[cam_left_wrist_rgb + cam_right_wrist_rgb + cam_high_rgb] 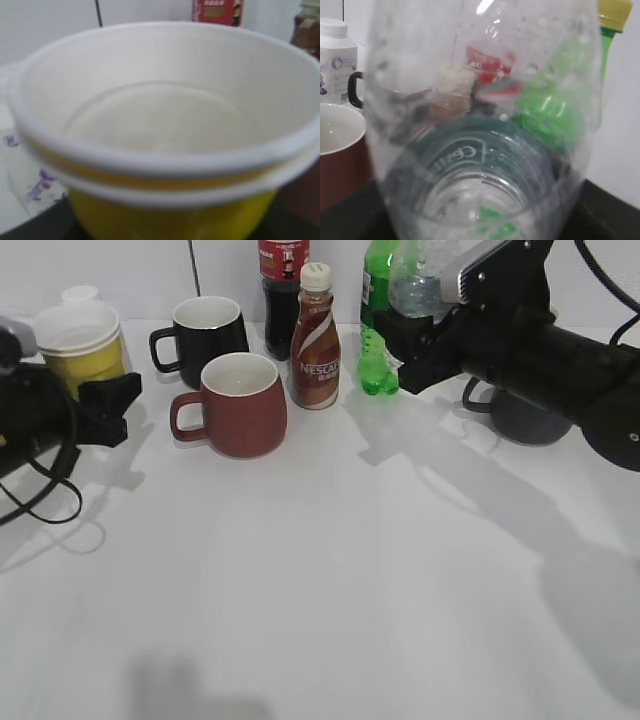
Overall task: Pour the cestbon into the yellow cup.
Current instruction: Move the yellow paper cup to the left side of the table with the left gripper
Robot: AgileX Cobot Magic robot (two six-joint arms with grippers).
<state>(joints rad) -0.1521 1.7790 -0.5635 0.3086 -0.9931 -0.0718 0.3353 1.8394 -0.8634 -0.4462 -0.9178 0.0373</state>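
Observation:
The cestbon (418, 285), a clear bottle with a dark green label, is upright at the back right, lifted beside the green soda bottle. My right gripper (425, 332) is shut on it. It fills the right wrist view (480, 125). The yellow cup (85, 345), with a white rim and white inside, is at the far left. My left gripper (105, 400) is closed around its lower part. The cup fills the left wrist view (165, 125) and has clear liquid in it; it shows two stacked rims.
Between the two stand a black mug (205, 332), a dark red mug (240, 405), a cola bottle (283, 285), a brown Nescafe bottle (315, 340) and a green soda bottle (377, 335). A white jar (80, 293) is behind the cup. A dark round object (530, 422) sits under the right arm.

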